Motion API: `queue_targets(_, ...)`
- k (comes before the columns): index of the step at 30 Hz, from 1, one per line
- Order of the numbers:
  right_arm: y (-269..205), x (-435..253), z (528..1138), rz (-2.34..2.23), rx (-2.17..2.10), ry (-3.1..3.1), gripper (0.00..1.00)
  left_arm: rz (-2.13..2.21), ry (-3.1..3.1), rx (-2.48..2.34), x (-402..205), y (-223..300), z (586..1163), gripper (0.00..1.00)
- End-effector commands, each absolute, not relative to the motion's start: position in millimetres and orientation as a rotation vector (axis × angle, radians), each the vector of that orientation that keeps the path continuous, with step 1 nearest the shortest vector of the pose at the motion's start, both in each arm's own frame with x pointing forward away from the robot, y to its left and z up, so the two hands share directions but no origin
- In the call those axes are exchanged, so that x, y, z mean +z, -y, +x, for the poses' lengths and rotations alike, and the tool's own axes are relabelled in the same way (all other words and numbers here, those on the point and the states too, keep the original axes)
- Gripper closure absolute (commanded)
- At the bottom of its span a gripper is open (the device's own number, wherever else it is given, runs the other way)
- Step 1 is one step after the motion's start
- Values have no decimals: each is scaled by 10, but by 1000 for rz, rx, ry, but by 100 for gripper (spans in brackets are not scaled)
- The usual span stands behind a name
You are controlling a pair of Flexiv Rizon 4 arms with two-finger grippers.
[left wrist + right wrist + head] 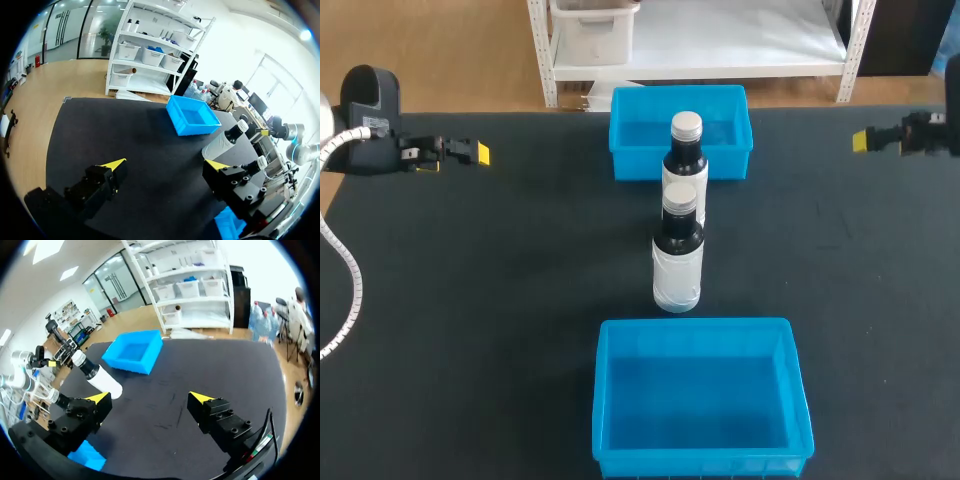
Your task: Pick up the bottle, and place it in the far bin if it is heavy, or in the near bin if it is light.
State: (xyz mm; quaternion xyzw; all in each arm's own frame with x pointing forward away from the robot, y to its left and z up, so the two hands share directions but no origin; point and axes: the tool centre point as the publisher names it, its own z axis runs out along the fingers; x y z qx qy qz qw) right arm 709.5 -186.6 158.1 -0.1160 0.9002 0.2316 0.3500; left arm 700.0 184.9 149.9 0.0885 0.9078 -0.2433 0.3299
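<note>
Two dark bottles with white labels and silver caps stand upright in the middle of the black table. The nearer bottle (678, 262) is just in front of the farther bottle (686, 158). The far blue bin (623, 138) lies behind them and the near blue bin (610, 400) in front. My left gripper (460, 155) hovers open at the far left, my right gripper (865, 140) open at the far right, both well away from the bottles. Ahead of the open left gripper (165, 165) I see a bottle (224, 141) and the far bin (192, 116). Beyond the open right gripper (150, 397) are a bottle (99, 376) and the far bin (134, 352).
Both bins hold nothing. Bare black mat (500, 260) stretches on either side of the bottles. The table's far edge runs right behind the far bin.
</note>
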Motion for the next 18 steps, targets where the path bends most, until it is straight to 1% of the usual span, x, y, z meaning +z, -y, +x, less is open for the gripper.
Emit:
queue_targets(1,1877,1625,7329,-885,591,-2062,0,231,-2374,-636,1499,-1850,7000,0)
queue_targets(6,1918,1712,7447,-1355,683,-1843,0,231,-2374,-636,1499,-1850,7000,0)
queue_targets(18,1918,1712,7447,-1355,683,-1843,0,231,-2374,-636,1499,-1850,7000,0)
